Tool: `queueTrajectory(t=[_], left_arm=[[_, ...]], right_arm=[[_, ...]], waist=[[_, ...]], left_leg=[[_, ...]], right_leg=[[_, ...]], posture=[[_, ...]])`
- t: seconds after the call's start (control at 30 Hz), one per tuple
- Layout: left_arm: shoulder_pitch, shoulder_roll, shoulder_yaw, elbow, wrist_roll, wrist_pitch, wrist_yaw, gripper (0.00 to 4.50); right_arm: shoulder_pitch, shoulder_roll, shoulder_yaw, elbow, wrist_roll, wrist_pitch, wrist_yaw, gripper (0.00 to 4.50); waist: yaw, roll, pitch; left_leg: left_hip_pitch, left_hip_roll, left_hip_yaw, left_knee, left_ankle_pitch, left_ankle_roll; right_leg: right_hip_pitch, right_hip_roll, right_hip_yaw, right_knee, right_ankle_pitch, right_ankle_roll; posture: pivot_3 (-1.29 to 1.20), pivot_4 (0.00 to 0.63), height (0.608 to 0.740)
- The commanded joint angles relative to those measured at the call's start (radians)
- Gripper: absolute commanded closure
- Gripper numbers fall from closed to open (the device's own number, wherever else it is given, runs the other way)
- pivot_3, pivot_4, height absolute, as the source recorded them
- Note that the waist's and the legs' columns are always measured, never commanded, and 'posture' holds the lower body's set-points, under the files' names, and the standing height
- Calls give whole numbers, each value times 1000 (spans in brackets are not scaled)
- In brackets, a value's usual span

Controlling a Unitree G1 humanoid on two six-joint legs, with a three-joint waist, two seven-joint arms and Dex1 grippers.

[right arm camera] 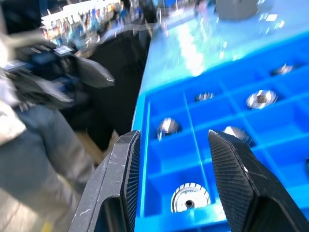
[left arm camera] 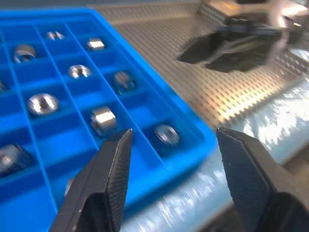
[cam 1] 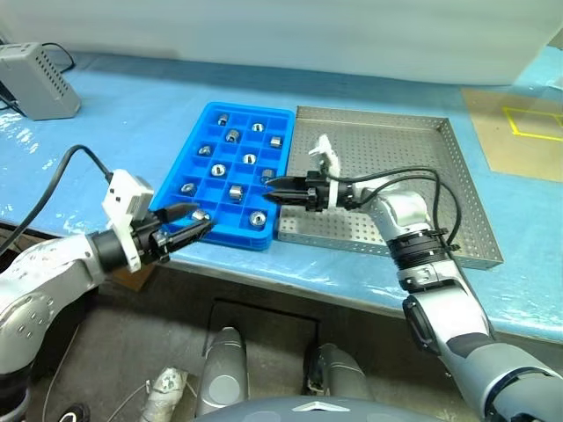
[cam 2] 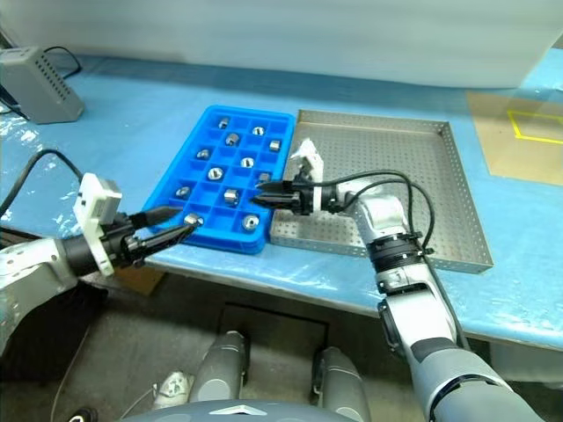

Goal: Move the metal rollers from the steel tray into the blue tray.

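While the steel tray (cam 1: 413, 141) shows only bare perforated floor in the head views, the metal rollers (cam 1: 235, 191) sit one to a compartment in the blue tray (cam 1: 255, 112), which lies just beside it on the blue-covered tabletop (cam 1: 132, 114). By that showing the transfer looks finished, or close to it.

The right tool (cam 1: 274, 191) points level across the seam between the two trays, its tip over the blue tray's near right compartments. Its fingers (right arm camera: 231, 169) stand parted with nothing between them, and its wrist view looks at a slant on a roller lying in the corner cell (a likely sign of a drop-off there, though that is a guess).

The left tool (cam 1: 195, 220) hovers at the blue tray's near left corner, fingers (left arm camera: 108, 169) spread and empty, apparently set to pick a roller rather than to steady or guard the tray. A grey box (cam 1: 40, 81) rests far back on the left.
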Motion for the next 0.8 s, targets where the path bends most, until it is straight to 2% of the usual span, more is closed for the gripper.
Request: queueTrajectory(t=[0.03,0.13,0.23,0.47,0.67,0.8], left_arm=[[-110,-27,-94,69,74,-60,-35,1515],[-175,-59,-192,155,173,-125,-75,1515],[-216,-94,-239,231,238,-171,-91,1515],[-247,-157,-238,291,266,-172,-98,1515],[-311,-234,-235,352,294,-165,-46,1515],[-323,-252,-236,360,321,-181,-38,1515]], right_arm=[[-21,-66,-57,-60,43,7,1,2267],[-14,-112,-64,-15,-14,-74,-52,2267],[3,-136,-99,-10,-21,-104,-113,2267],[154,-145,-129,-195,31,-28,-194,2267],[171,-141,-141,-223,48,-11,-256,2267],[168,-147,-135,-218,53,-15,-261,2267]], waist=[[-4,0,0],[-11,-1,-1],[-22,-1,-1],[-42,-1,-1],[-61,-1,-1],[-64,-1,-1]], left_leg=[[0,0,0,0,0,0],[1,-1,0,1,0,0],[1,-1,0,1,0,0],[0,0,0,1,0,1],[2,0,0,2,2,1],[4,0,0,2,2,1]], right_leg=[[1,0,0,0,0,0],[2,-1,1,-1,1,1],[1,0,0,0,1,1],[1,3,1,-1,3,4],[3,2,1,-1,3,-1],[4,2,1,-1,4,-1]], posture=[[112,150,740],[87,150,740],[87,150,740],[-3,150,740],[-20,150,740],[-17,150,740]])
